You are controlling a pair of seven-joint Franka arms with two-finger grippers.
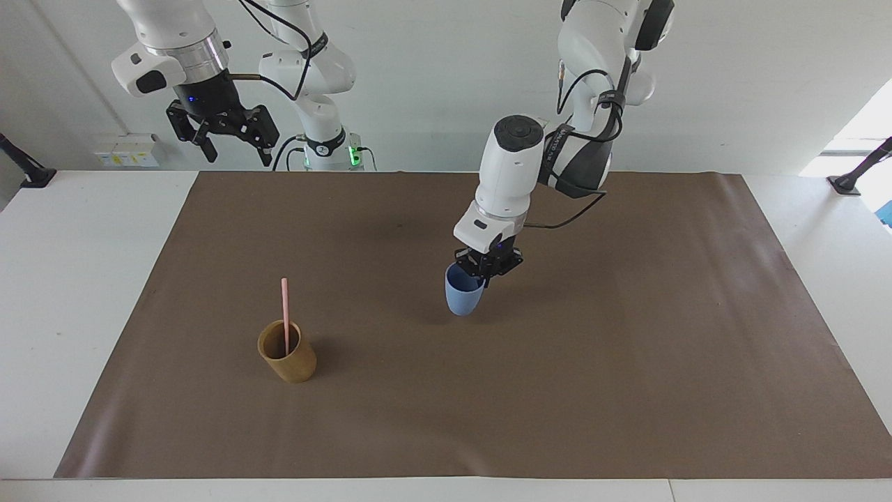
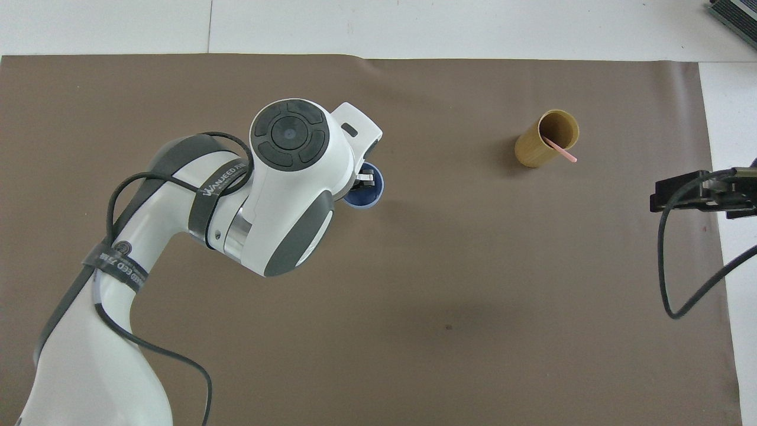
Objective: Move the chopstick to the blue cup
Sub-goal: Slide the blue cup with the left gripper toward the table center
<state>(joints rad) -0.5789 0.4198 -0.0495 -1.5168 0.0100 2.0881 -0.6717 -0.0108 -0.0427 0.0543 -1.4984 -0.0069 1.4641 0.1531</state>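
My left gripper [image 1: 482,270] [image 2: 364,183] is shut on the rim of the blue cup [image 1: 463,295] [image 2: 368,198], which hangs upright low over the middle of the brown mat. The pale-pink chopstick [image 1: 285,315] [image 2: 560,149] stands in a tan wooden cup [image 1: 287,351] [image 2: 545,139] toward the right arm's end of the table, farther from the robots than the blue cup. High up at the right arm's own corner, my right gripper [image 1: 231,146] waits open with nothing between its fingers; the overhead view shows only its edge [image 2: 698,192].
A brown mat [image 1: 627,390] [image 2: 449,284] covers most of the white table [image 1: 70,279]. Black camera mounts [image 1: 28,171] stand at both back corners. A black cable [image 2: 680,260] hangs from the right arm.
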